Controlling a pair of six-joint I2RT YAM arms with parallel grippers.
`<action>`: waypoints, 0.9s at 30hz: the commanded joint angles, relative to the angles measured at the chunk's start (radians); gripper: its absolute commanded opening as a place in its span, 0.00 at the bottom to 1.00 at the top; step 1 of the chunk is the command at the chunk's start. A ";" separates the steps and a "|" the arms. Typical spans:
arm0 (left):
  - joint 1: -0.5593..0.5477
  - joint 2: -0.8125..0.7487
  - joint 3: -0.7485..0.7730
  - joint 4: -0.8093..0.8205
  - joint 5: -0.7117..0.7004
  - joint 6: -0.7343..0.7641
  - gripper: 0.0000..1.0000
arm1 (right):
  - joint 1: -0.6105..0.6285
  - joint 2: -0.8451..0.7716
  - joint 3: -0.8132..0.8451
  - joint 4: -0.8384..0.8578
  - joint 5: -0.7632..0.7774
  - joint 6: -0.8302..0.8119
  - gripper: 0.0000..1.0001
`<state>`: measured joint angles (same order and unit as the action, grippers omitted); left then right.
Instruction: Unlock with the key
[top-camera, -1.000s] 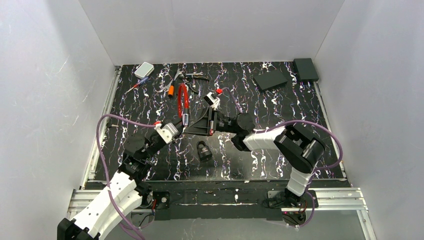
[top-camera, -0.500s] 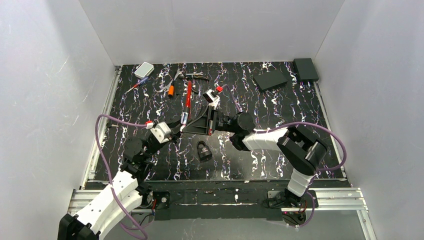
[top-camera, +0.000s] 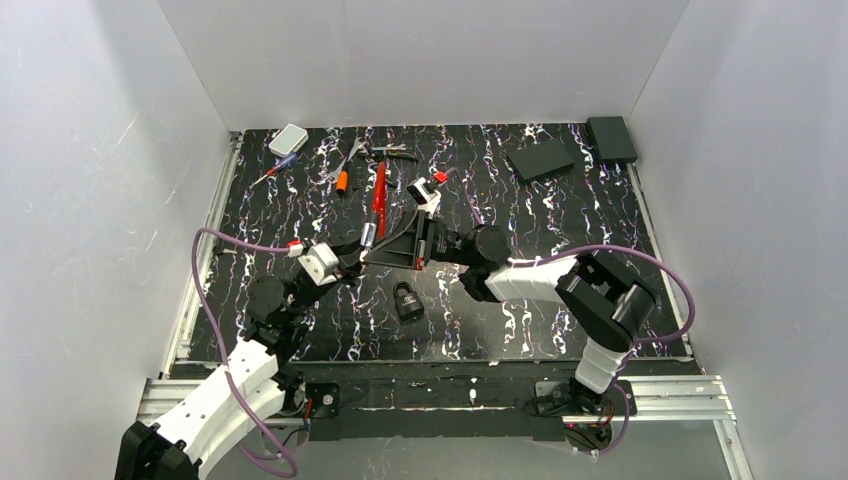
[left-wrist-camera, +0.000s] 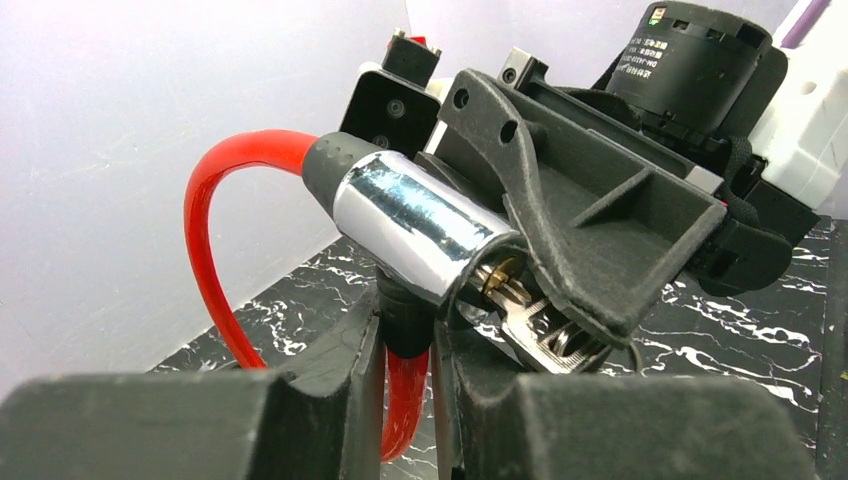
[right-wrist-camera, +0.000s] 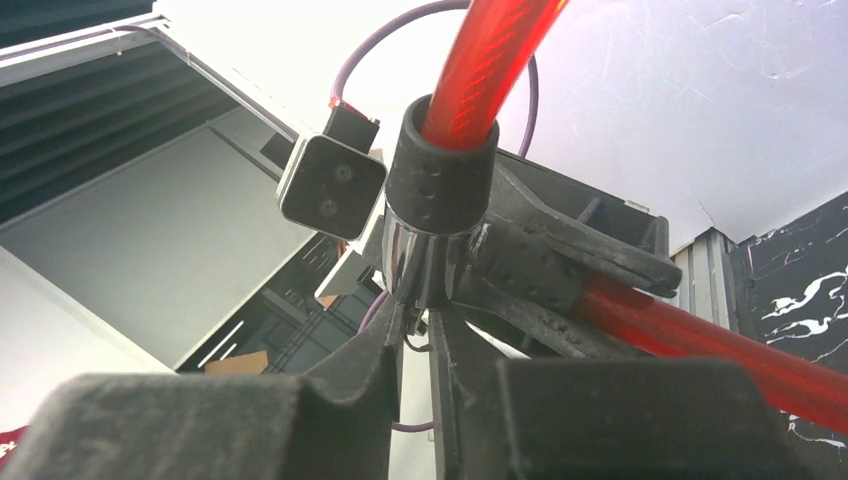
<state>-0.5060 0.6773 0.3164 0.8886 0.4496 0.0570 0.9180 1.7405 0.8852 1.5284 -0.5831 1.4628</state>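
In the top view, the loop of the red cable lock with a chrome barrel (left-wrist-camera: 420, 225) was spread wide one second ago. Now it shows almost edge-on, as a thin red line. The left wrist has also shifted slightly to the left. I judge that the lock body was rotated against the key, so the turning step is probably under way. Both cable ends look still seated, so the lock seems not yet open.

The lock is held in the air above the middle of the table. The left gripper (left-wrist-camera: 405, 325) is clenched on its dark collar below the barrel. The small silver key (left-wrist-camera: 538, 335) sits in the barrel's keyhole, between the fingers of the right gripper (right-wrist-camera: 418, 325). I cannot tell whether these fingers pinch it or have just loosened.

For containers, a white small box (top-camera: 288, 139) lies at the far left and two flat black boxes (top-camera: 540, 160) (top-camera: 611, 138) at the far right. All are closed and their contents hidden. A black padlock (top-camera: 406, 299) lies loose, near the middle.
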 joint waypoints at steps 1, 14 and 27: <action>-0.043 -0.069 0.003 0.070 0.176 0.030 0.00 | -0.035 0.005 -0.021 0.253 0.156 -0.035 0.25; -0.042 -0.098 0.015 -0.044 0.141 0.100 0.00 | -0.048 -0.388 -0.074 -0.744 0.137 -0.525 0.60; -0.042 -0.076 0.028 -0.085 0.160 0.114 0.00 | -0.048 -0.590 0.148 -1.500 0.336 -0.947 0.75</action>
<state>-0.5457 0.6014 0.3016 0.7650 0.5877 0.1398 0.8715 1.1973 0.9039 0.2935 -0.3523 0.6933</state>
